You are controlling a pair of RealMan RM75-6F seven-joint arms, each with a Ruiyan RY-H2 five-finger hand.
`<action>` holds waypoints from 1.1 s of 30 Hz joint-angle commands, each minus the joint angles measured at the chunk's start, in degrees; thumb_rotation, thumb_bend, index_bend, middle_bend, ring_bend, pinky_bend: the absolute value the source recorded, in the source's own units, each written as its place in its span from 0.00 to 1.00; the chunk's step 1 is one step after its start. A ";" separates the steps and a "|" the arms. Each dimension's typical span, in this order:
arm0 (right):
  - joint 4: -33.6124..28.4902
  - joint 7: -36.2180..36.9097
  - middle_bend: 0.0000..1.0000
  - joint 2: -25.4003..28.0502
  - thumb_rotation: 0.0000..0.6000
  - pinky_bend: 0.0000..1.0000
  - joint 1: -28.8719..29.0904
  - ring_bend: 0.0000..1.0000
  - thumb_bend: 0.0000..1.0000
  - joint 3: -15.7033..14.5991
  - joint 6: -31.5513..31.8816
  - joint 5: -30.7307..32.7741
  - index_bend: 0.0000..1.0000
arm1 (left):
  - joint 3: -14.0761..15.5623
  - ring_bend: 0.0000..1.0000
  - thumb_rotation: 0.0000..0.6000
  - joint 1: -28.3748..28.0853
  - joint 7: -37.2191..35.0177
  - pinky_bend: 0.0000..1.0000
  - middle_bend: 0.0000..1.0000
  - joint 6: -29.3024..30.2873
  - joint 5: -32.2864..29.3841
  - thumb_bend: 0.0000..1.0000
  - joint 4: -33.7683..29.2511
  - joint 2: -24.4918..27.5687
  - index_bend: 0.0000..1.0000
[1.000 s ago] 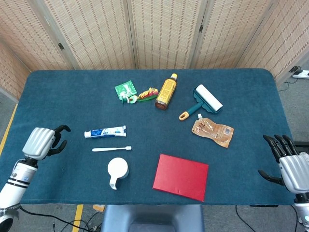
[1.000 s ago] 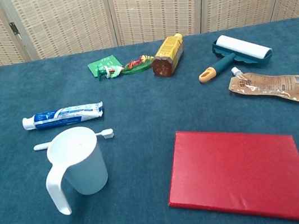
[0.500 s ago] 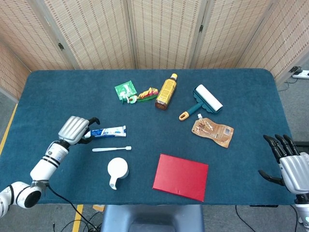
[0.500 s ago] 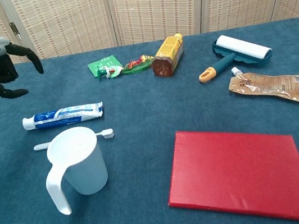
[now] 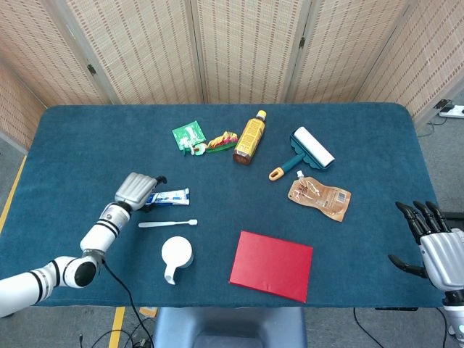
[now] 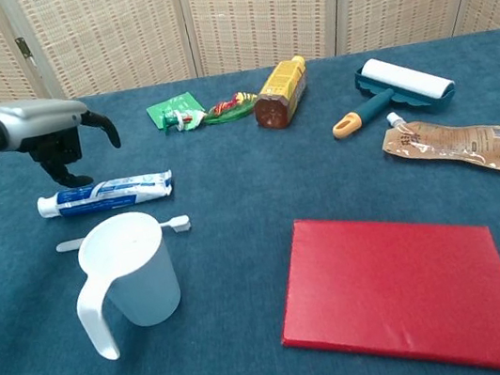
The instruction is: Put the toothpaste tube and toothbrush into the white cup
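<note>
Nothing in cup (image 6: 133, 268) yet. Tube (image 6: 105, 193) and brush (image 6: 176, 222) lie on tabletop at cup's 12 o'clock. Left hand (image 6: 58, 130) hovers above tube's cap end, fingers apart, empty. Right hand (image 5: 435, 246) idle, spread, empty.

On the counter (image 5: 362, 130) lay one toothpaste tube (image 5: 163, 197), one toothbrush (image 5: 168, 223), one white cup (image 5: 176, 254), one red book (image 5: 272, 265), one amber bottle (image 5: 250, 137), one lint roller (image 5: 304, 152), one brown pouch (image 5: 320, 196), one green packet (image 5: 188, 135) and one small red-and-yellow wrapper (image 5: 222, 140). Two robot hands showed: left (image 5: 135, 190), right (image 5: 435, 248).
</note>
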 commanded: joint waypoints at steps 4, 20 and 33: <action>-0.08 0.11 0.17 0.05 1.00 0.06 0.06 0.09 0.05 0.02 -0.11 0.06 0.01 | 3.09 0.96 0.95 -5.47 6.91 1.00 1.00 -1.57 -12.49 0.38 4.60 -4.39 0.23; 0.55 0.65 0.17 -0.11 1.00 0.07 -0.28 0.09 0.05 -0.02 -0.14 0.84 0.01 | 7.90 0.96 0.93 -11.25 11.52 1.00 1.00 -0.41 -20.18 0.38 2.24 -6.23 0.32; 1.11 1.15 0.17 -0.27 1.00 0.07 -0.47 0.09 0.05 -0.04 -0.03 1.01 0.01 | 9.06 0.96 1.00 -9.15 7.95 1.00 1.00 3.27 -13.13 0.38 3.41 -6.98 0.37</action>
